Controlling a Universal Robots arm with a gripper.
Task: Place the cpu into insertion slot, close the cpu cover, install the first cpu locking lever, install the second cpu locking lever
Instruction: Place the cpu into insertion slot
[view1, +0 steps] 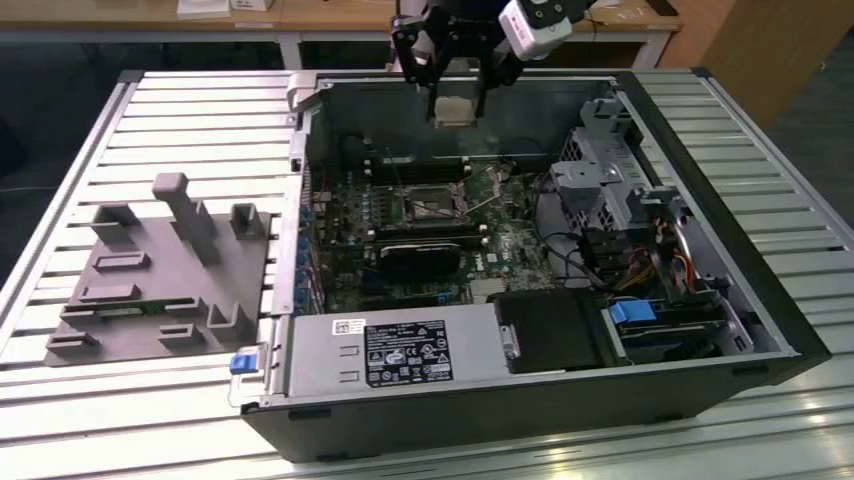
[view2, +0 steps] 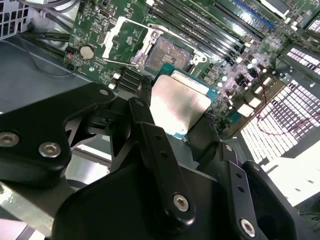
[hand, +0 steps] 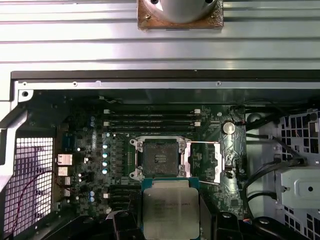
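My gripper (view1: 455, 92) is shut on the cpu (view1: 454, 112), a flat square chip with a silver-grey top, held in the air over the motherboard in the open computer case. In both wrist views the cpu (view2: 180, 102) (hand: 171, 212) sits between the black fingers (view2: 155, 150) (hand: 122, 226). The insertion slot (view1: 430, 205) (hand: 159, 159) (view2: 169, 52) lies bare on the green motherboard below, apart from the chip. The cpu cover (hand: 204, 161) (view2: 125, 40), a silvery frame plate, is swung open beside the socket.
Inside the case sit a black heatsink block (view1: 416, 258), a grey power supply (view1: 387, 355) and a metal drive cage (view1: 607, 175) with cables. Long memory slots (hand: 150, 120) run beside the socket. A grey fixture (view1: 160, 275) stands on the slatted table (view1: 747, 130).
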